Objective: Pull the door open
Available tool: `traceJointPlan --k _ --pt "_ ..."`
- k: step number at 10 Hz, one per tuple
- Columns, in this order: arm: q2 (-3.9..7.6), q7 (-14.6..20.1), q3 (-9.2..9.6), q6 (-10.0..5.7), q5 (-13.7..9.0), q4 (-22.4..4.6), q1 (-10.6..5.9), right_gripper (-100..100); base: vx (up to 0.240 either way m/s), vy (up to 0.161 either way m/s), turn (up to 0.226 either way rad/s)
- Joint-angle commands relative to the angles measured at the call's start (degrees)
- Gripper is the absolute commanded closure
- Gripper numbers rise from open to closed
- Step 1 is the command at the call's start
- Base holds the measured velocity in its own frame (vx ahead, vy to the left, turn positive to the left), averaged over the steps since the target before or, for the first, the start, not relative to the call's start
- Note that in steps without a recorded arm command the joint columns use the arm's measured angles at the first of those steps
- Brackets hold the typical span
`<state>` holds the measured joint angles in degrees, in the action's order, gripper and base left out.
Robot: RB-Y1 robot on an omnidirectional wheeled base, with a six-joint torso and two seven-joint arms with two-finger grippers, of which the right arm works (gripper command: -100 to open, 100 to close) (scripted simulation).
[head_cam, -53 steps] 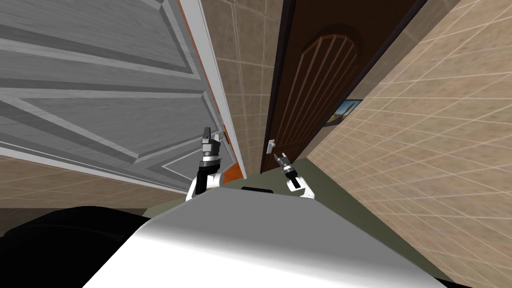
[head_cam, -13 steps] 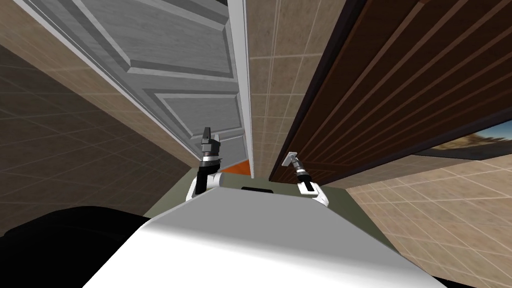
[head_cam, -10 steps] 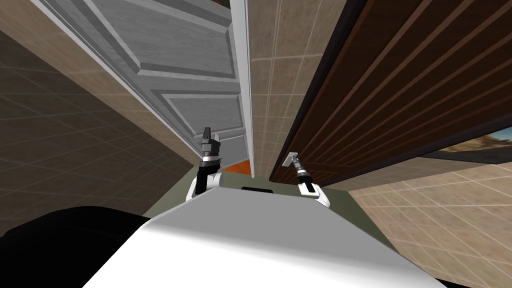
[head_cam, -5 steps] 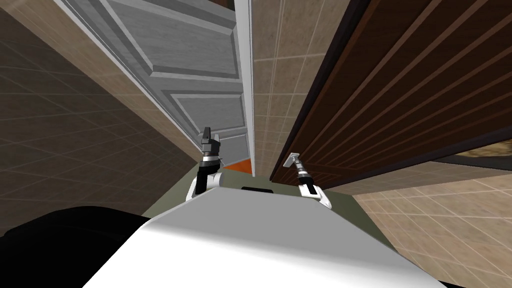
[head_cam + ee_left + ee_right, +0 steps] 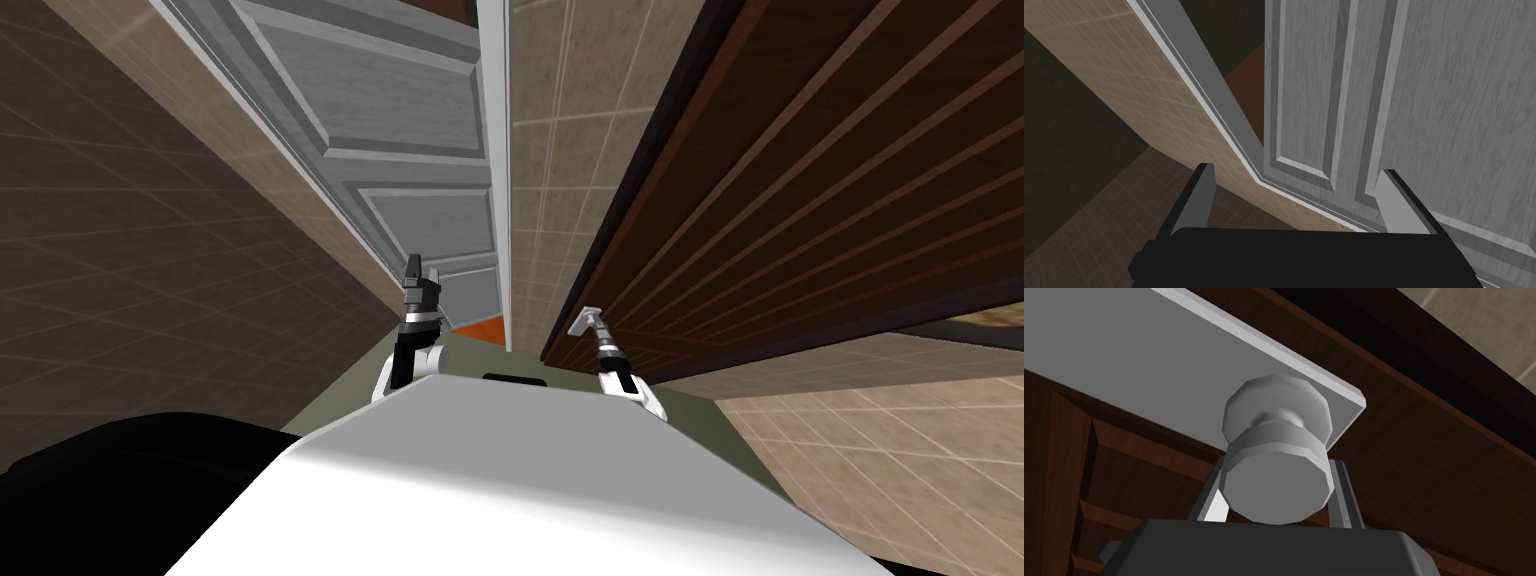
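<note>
The dark brown door (image 5: 800,180) looked like wood, with fine grain and raised strips. On it, the round grey knob (image 5: 1276,453) and the flat grey plate (image 5: 1149,353) looked smooth and matt. Beside that door, the tan wall (image 5: 560,150) was tiled, and the grey panelled door (image 5: 1449,100) showed wood grain.

The left gripper (image 5: 421,268) points up and forward, its fingers (image 5: 1198,202) wide apart. The right gripper (image 5: 590,322) reaches forward, its fingers (image 5: 1342,494) squeezing the knob (image 5: 1276,453).

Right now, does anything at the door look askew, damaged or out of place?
Nothing stands out. The right gripper is shut on the knob of the brown door; its plate looks intact. The left gripper hangs open by the grey door.
</note>
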<state>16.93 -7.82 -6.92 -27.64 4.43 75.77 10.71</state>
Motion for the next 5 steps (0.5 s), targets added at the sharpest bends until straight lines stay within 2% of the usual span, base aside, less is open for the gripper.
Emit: traceJointPlan --k 1,2,3,4,5 --pt "-0.16 2.86 0.61 -0.16 -2.34 0.73 0.79 100 -0.064 -0.043 0.171" --pt "-0.16 3.9 0.61 -0.16 -2.34 0.73 0.79 100 -0.044 -0.036 0.07" --pt "-0.08 5.84 0.7 -0.14 -3.97 1.22 1.42 100 -0.036 -0.025 0.085" --pt "-0.08 6.26 0.7 -0.14 -3.97 1.22 1.42 100 -0.027 -0.015 0.059" --pt "0.01 8.51 0.79 -0.13 -5.59 1.72 2.05 100 -0.039 -0.019 0.096"
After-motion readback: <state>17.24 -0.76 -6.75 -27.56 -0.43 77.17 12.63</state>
